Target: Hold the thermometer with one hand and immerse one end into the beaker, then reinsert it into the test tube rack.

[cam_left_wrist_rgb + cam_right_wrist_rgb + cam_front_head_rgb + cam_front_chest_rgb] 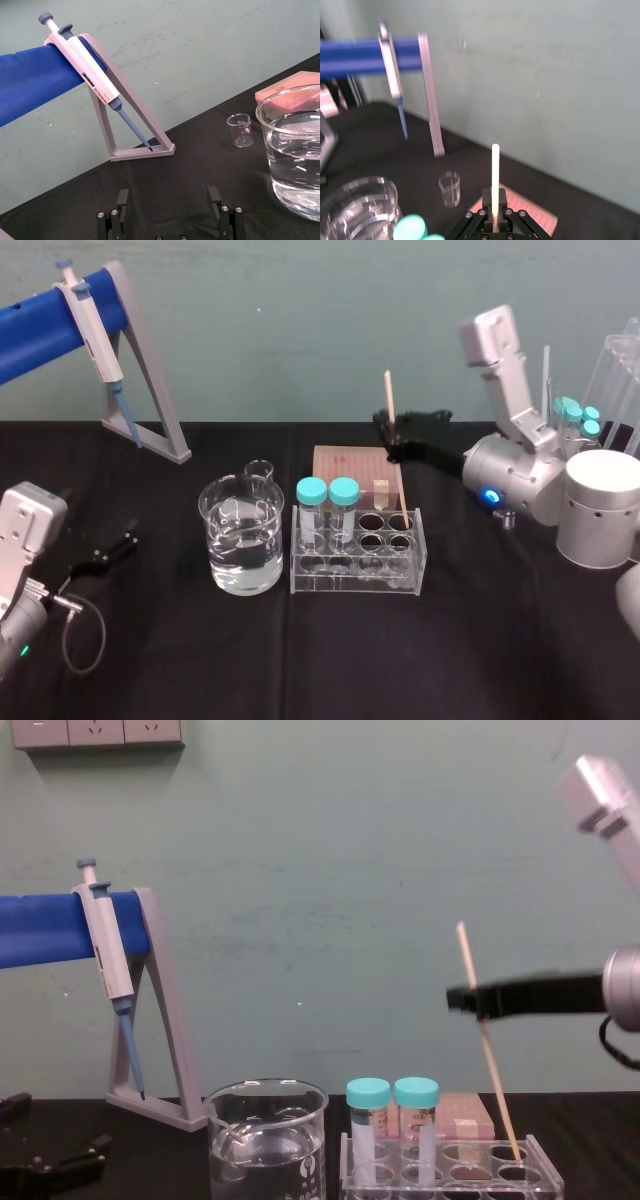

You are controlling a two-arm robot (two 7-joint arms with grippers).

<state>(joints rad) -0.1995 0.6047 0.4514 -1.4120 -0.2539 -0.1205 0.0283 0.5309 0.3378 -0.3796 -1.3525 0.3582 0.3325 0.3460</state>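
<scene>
The thermometer [390,398] is a thin cream rod leaning slightly, its lower end in a back right hole of the clear test tube rack [357,578]. My right gripper [392,427] reaches in from the right and is shut on the rod's upper part. From the side, the black fingers [470,999] clamp the thermometer [487,1045] well above the rack [540,1176]. The right wrist view has the rod [495,170] rising from between the closed fingertips. The beaker [241,540], more than half full of water, stands left of the rack. My left gripper [168,200] rests open on the table at the left.
Two teal-capped tubes [328,492] stand in the rack's left holes. A pink box [352,468] lies behind it, and a small glass beaker [259,470] sits behind the big one. The pipette on its grey stand [150,415] is at the back left, and a white cylinder [600,505] is at the right.
</scene>
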